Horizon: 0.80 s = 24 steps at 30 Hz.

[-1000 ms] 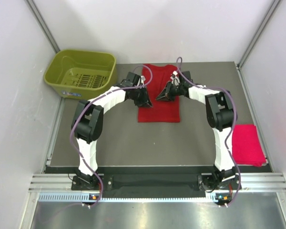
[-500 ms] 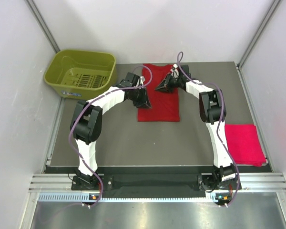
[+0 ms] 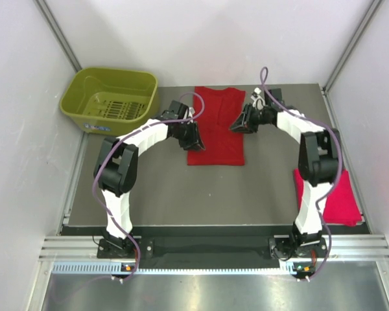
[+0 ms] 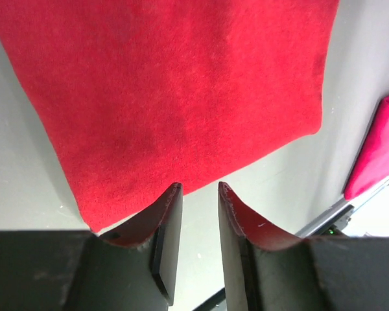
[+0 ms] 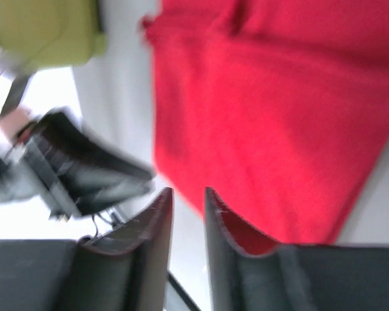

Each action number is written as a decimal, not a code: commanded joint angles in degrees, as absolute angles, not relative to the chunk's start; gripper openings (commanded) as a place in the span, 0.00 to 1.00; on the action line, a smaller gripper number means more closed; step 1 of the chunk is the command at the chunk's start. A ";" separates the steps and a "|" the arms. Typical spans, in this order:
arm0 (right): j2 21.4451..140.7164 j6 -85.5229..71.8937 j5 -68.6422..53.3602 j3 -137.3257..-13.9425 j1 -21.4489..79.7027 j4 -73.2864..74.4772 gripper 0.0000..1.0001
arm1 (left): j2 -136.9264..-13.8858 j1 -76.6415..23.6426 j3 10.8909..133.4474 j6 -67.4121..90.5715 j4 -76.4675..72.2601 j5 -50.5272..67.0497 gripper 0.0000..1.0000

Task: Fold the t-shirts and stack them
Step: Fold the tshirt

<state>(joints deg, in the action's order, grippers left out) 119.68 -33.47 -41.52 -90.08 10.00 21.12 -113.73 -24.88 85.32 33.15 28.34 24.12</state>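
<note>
Deep red t-shirt [image 3: 217, 128] lies just ahead of left end effector [image 4: 196, 188], seemingly unheld.

Deep red t-shirt [image 3: 215, 129], plain, no print. Pinkish red t-shirt [image 3: 343, 201] at 4 o'clock, plain. Basket [image 3: 91, 122] olive-green. Table [image 3: 181, 188] dark grey. Left arm [image 3: 149, 134] white, black joints.

A robotics lab test cell: plain white panel walls [image 3: 26, 162] enclose a dark grey flat counter [image 3: 181, 194], with two white-and-black robot arms [image 3: 117, 207] bolted to a silver aluminium rail [image 3: 71, 248] at the near edge.
</note>
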 commanded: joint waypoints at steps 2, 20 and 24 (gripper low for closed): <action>112.76 -33.22 -47.53 -77.01 11.51 13.10 0.22 | -113.99 -24.52 84.99 35.24 25.84 25.93 0.33; 108.64 -19.42 -36.40 -65.39 7.21 23.81 0.26 | -113.48 -24.78 76.83 28.21 30.23 15.30 0.32; 103.20 -20.82 -34.37 -64.08 7.03 25.31 0.31 | -107.34 -26.01 74.36 29.26 31.46 12.93 0.33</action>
